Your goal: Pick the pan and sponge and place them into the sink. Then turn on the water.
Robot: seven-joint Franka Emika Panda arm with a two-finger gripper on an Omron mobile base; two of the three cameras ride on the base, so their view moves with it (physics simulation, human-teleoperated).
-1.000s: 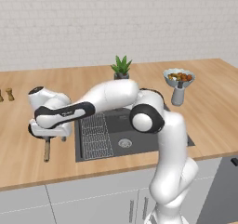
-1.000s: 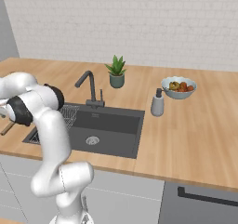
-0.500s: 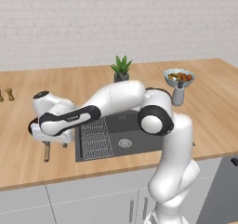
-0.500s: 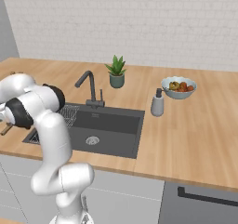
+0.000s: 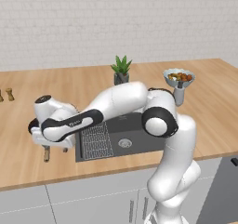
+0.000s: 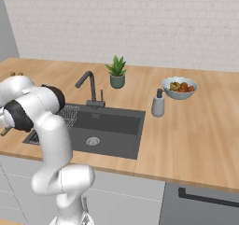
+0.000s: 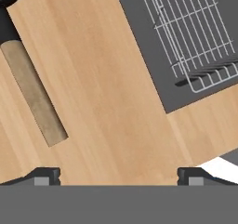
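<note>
Left base view: gripper (image 5: 46, 141) poised low over counter (image 5: 18, 162) just left of sink (image 5: 135, 125), pan (image 5: 33, 124) mostly hidden under the hand. Hand view: jaws spread wide and empty, pan handle (image 7: 33, 97) lying up and left of the left fingertip (image 7: 44, 175), wire rack (image 7: 195, 37) up and right; shift toward the handle and centre it between the tips before closing
</note>
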